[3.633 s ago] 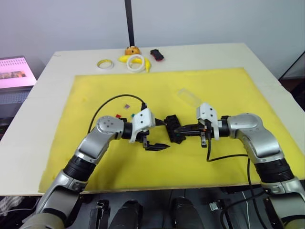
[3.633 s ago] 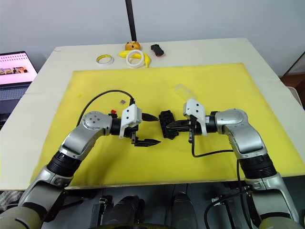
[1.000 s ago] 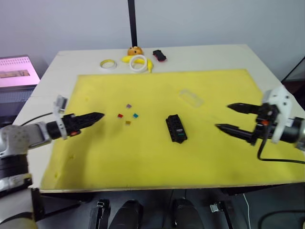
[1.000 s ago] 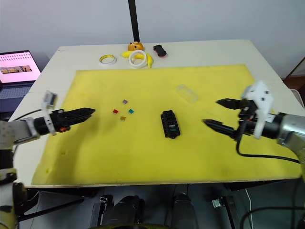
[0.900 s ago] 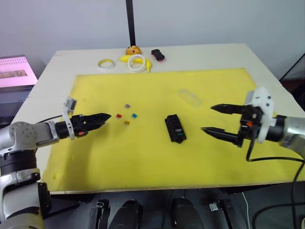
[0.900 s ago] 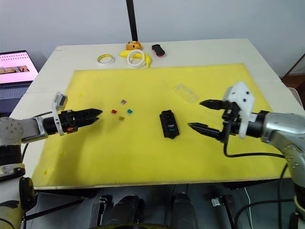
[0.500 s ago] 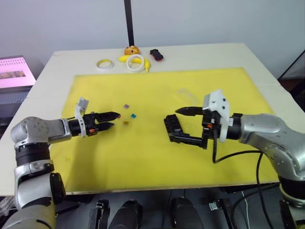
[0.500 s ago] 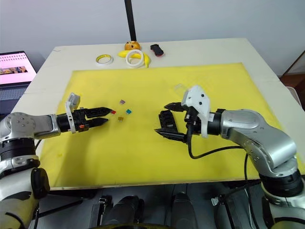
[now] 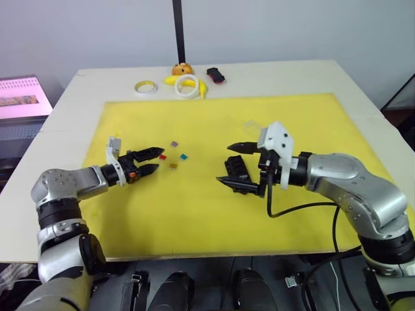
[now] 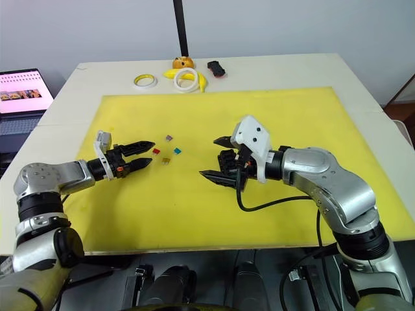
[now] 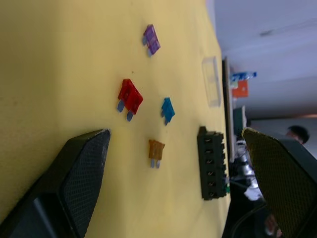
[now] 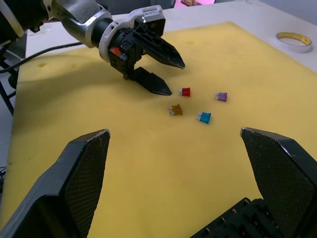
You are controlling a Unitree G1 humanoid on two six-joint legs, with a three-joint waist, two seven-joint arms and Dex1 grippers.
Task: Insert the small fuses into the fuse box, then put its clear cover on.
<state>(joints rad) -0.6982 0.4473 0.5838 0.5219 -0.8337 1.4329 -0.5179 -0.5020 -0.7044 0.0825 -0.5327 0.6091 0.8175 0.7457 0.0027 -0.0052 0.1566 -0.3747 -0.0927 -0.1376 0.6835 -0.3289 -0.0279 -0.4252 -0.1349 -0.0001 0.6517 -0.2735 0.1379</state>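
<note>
Yellow mat (image 9: 194,207) holds 4 loose fuses (image 9: 173,155).

Fuse box (image 9: 237,172), black, flat below the spread right gripper (image 9: 238,167) fingers. Four loose fuses (image 9: 173,156) just beyond the open left gripper (image 9: 152,161). Clear cover (image 9: 254,126) beyond the right gripper.

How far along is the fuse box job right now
Early. One green fuse sits in the end of the fuse box. Nothing is held: the left gripper is open beside the red fuse, and the right gripper is open above the box. Red, purple, blue and orange fuses lie loose on the yellow mat. The clear cover lies apart, not fitted.
</note>
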